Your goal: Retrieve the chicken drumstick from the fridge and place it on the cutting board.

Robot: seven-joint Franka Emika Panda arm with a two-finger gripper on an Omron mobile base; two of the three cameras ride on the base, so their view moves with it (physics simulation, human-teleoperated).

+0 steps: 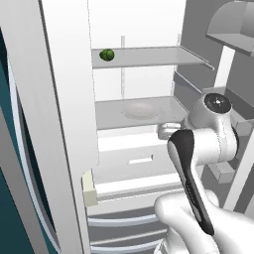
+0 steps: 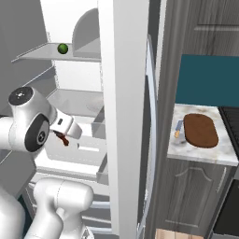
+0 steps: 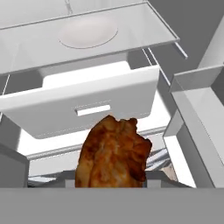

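Reddish-brown chicken drumstick [image 3: 113, 153] pinched in claw [image 3: 111, 177], before open fridge [image 3: 87, 105] drawer.

fridge shelf [image 1: 149, 57], green vegetable [image 1: 106, 54] on it

One chicken drumstick [image 3: 113, 153]. One round green vegetable [image 1: 106, 54]. One white plate [image 3: 88, 33]. Two grey shelves [image 1: 149, 57] in the one fridge [image 1: 69, 99]. One cutting board [image 2: 200, 130] and one knife [image 2: 179, 131] beside it.
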